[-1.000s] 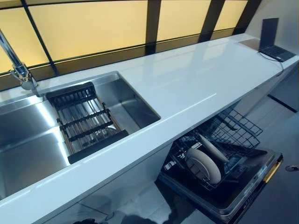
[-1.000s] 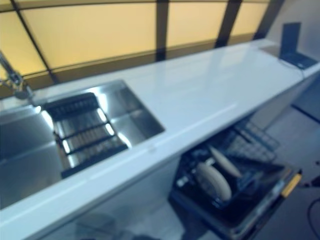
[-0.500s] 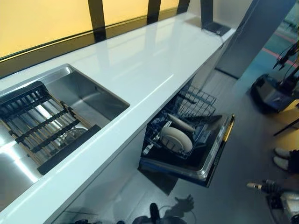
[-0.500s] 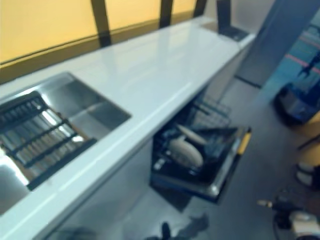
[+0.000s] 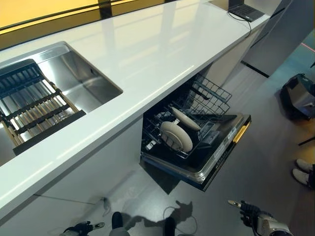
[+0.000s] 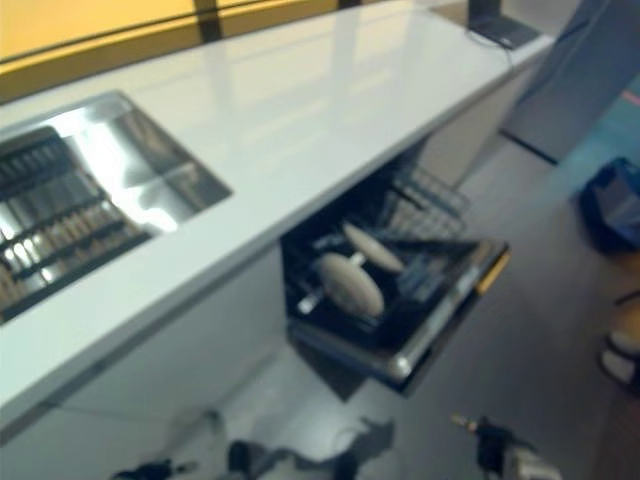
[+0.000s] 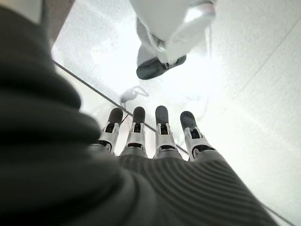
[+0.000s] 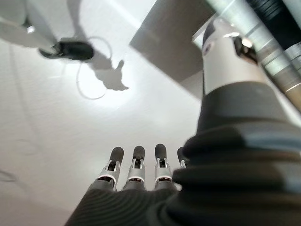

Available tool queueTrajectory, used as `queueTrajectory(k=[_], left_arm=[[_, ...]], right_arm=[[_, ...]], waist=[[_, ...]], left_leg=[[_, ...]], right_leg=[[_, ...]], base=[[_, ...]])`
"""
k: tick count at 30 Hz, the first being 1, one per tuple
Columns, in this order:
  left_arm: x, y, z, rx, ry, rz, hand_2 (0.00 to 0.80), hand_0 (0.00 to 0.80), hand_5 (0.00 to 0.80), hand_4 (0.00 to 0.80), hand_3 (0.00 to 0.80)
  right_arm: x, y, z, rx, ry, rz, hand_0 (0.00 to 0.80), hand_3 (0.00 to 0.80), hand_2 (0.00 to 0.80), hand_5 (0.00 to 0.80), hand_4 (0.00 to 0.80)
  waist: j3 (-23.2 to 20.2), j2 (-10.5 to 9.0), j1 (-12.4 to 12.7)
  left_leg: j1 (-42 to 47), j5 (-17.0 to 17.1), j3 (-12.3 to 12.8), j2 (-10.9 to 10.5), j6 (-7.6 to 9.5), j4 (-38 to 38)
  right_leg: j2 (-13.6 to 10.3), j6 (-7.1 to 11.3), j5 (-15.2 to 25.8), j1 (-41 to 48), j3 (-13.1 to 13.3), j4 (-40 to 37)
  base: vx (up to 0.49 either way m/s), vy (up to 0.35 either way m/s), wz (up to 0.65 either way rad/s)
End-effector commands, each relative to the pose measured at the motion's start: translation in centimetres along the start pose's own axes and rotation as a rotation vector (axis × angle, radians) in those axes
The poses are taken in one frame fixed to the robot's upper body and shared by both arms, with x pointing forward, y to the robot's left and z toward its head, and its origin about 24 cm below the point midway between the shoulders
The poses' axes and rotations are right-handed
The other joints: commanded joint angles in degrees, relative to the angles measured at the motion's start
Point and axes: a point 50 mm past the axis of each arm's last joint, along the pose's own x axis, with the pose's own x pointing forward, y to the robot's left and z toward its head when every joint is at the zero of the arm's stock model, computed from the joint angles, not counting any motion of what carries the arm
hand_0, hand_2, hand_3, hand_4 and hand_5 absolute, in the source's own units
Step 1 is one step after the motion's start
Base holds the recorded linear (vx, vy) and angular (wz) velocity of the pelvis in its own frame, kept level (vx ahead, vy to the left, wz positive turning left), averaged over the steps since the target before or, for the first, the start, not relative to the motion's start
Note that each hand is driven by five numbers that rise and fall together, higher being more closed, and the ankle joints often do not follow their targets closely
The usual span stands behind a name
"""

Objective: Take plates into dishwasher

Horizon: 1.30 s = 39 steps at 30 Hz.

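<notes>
Both plates stand in the open dishwasher's rack at 1 o'clock, each robot hand, left and right, hangs spread and empty; the jutting door could catch a leg.

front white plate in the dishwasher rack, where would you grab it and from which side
Probably the top rim of the front round white plate, from above. It stands on edge in the black wire rack of the open dishwasher, so only its upper edge is free; a second plate leans behind.
</notes>
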Motion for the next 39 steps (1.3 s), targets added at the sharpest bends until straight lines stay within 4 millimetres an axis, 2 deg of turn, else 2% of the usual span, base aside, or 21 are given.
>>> queueTrajectory(k=[1,9,17,26,28,29,34,36,39], left_arm=[[0.0,0.4,0.2,0.013,0.001,0.011,0.0,0.0,0.0,0.0,0.0],[-0.2,1.6,0.8,-0.001,-0.034,0.015,0.0,0.0,0.0,0.0,0.0],[-0.3,2.2,2.4,-0.008,-0.084,0.012,0.0,0.0,0.0,0.0,0.0],[-0.3,2.3,3.8,-0.055,-0.116,-0.001,0.0,0.0,0.0,0.0,0.0],[-0.2,2.0,4.0,-0.076,-0.124,-0.004,0.0,0.0,0.0,0.0,0.0],[-0.2,1.8,4.2,-0.096,-0.13,-0.009,0.0,0.0,0.0,0.0,0.0],[0.0,0.4,4.1,-0.135,-0.13,-0.034,0.0,0.0,0.0,0.0,0.0],[0.1,-0.2,4.1,-0.149,-0.132,-0.043,0.0,0.0,0.0,0.0,0.0],[0.2,-1.8,4.6,-0.172,-0.153,-0.071,0.0,0.0,0.0,0.0,0.0]], right_arm=[[-0.1,-0.9,2.9,0.051,-0.085,-0.049,0.0,0.0,0.0,0.0,0.0],[-0.5,-2.7,4.5,0.097,-0.08,-0.138,0.0,0.0,0.0,0.0,0.0],[-0.8,-3.1,6.7,0.181,-0.12,-0.152,0.0,0.0,0.0,0.0,0.0],[-2.3,-2.8,13.2,0.34,-0.283,-0.107,0.0,0.0,0.0,0.0,0.0],[-2.8,-2.5,14.8,0.415,-0.339,-0.043,0.0,0.0,0.0,0.0,0.0],[-3.4,-2.2,16.4,0.48,-0.393,0.006,0.0,0.0,0.0,0.0,0.0],[-4.9,-0.2,20.0,0.693,-0.532,0.225,0.0,0.0,0.0,0.0,0.0],[-5.3,0.3,21.0,0.726,-0.568,0.279,0.0,0.0,0.0,0.0,0.0],[-6.9,1.7,23.7,0.774,-0.664,0.444,0.0,0.0,0.0,0.0,0.0]], waist=[[0.6,2.71,1.62],[2.6,5.32,1.55],[4.87,7.37,1.29],[7.94,9.78,1.42],[8.76,10.66,1.35],[9.44,11.43,1.24],[10.76,13.5,1.47],[10.97,13.98,1.58],[11.3,15.44,1.81]], left_leg=[[-1.13,-3.42,2.07,-4.6,5.24,-0.6],[-2.17,-1.3,1.41,-5.36,4.4,-2.93],[-4.42,-0.54,1.25,-5.69,4.03,-1.89],[-8.73,0.06,-0.23,-6.27,3.87,0.36],[-10.02,-0.03,-0.37,-6.21,3.9,1.85],[-11.35,-0.36,-0.47,-6.19,3.95,3.61],[-14.44,-1.24,-0.64,-6.53,4.33,7.19],[-15.11,-1.4,-0.48,-6.67,4.47,7.78],[-16.54,-1.43,-0.33,-7.14,4.6,8.83]], right_leg=[[-1.21,2.27,-3.46,3.35,-1.82,2.54],[-1.45,0.99,-5.4,1.68,-2.25,4.89],[-1.57,-0.13,-6.9,0.06,-2.85,7.3],[-1.81,-1.65,-8.78,-3.85,-2.3,11.4],[-2.16,-2.17,-9.48,-5.56,-2.12,13.66],[-2.43,-2.65,-10.33,-7.12,-1.84,15.79],[-3.37,-3.57,-11.83,-11.89,-1.41,20.88],[-3.61,-3.74,-12.21,-13.39,-1.21,22.34],[-4.17,-4.28,-13.06,-16.8,-0.8,25.74]], base=[[-0.066,-0.037,0.09],[-0.082,-0.017,0.06],[-0.088,-0.026,0.01],[-0.097,-0.007,0.01],[-0.098,0.061,0.01],[-0.091,0.075,0.02],[-0.059,0.087,0.0],[-0.039,0.104,-0.06],[-0.039,0.111,-0.03]])
